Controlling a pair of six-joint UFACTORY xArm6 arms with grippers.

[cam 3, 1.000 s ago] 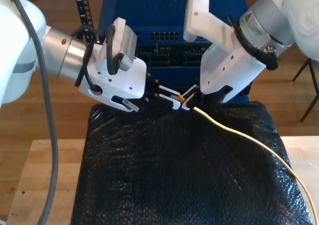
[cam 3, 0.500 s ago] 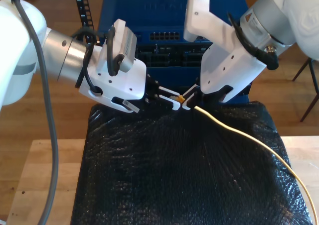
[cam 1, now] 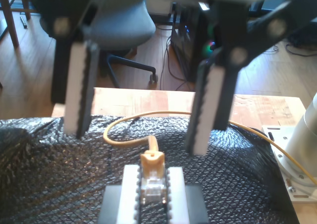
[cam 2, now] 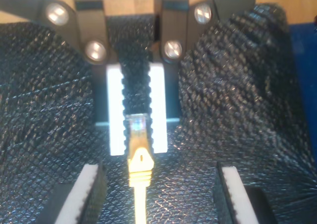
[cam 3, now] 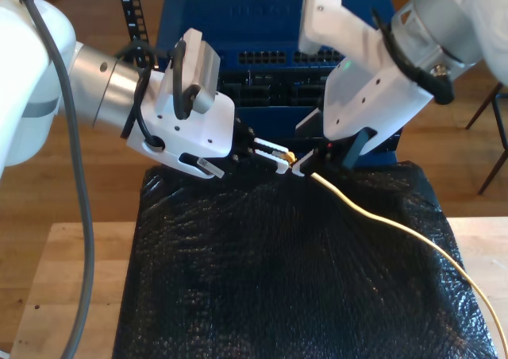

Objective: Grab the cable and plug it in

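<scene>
The yellow cable (cam 3: pixel 381 220) runs across the black cover from the exterior view's right toward the middle. Its clear plug (cam 1: pixel 151 184) sits between the white fingers (cam 1: pixel 131 194) of my first gripper (cam 3: pixel 279 157), which is shut on it, on the arm at the exterior view's left. My second gripper (cam 2: pixel 158 172) is open, with its fingers wide apart on both sides of the cable (cam 2: pixel 140 204) behind the orange boot. It hangs on the exterior view's right arm (cam 3: pixel 381 81). In the second wrist view, the plug tip (cam 2: pixel 136 124) is pinched in the first gripper (cam 2: pixel 136 135).
A blue network switch (cam 3: pixel 262 57) with rows of ports stands just behind both grippers. A crinkled black cover (cam 3: pixel 278 279) lies over a wooden table (cam 3: pixel 71 279). An office chair (cam 1: pixel 119 26) stands on the floor beyond the table.
My second gripper has opened off the cable and lifted slightly toward the exterior view's right. My first gripper still holds the plug in the same place.
</scene>
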